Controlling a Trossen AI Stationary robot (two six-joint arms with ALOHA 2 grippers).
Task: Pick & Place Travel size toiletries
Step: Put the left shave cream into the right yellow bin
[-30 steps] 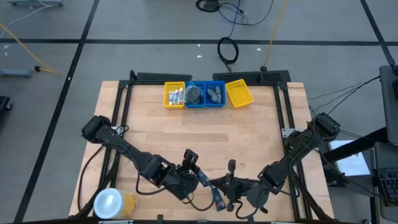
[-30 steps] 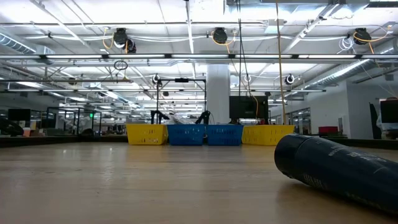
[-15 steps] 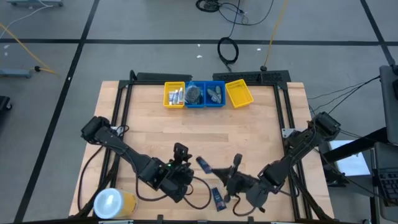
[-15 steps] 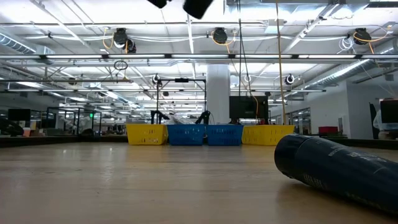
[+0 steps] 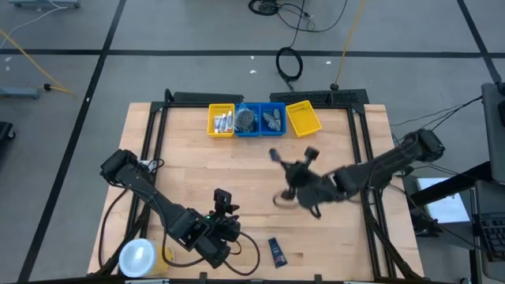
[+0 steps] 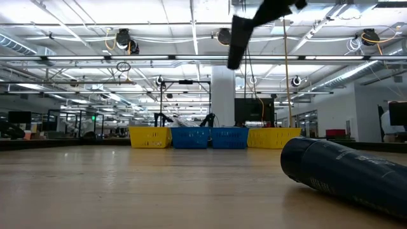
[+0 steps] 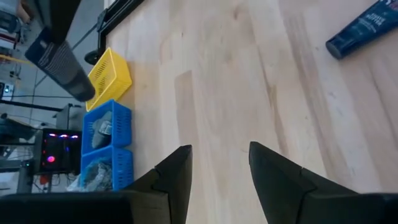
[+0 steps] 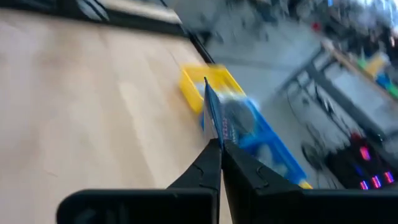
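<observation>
Navy squeeze tube (image 8: 214,118), judged light, is hanging edge-pinched in right gripper (image 8: 219,147); left gripper (image 7: 217,163) is waiting, fingers apart.

The left arm reaches from the left edge of the table toward its near edge, bent at the elbow, its forearm lying low over the wood. The left gripper (image 5: 224,207) sits at the near-centre of the table, pointing toward the right side. Its two dark fingers (image 7: 177,174) stand parted with bare space between them, holding nothing.

The right arm stretches from the right edge toward the middle of the table, raised above the surface. The right gripper (image 5: 278,157) points toward the far side. Its fingers (image 8: 208,163) are pressed together, pinching a navy squeeze tube (image 8: 216,121) that stands edge-on beyond the tips.
</observation>
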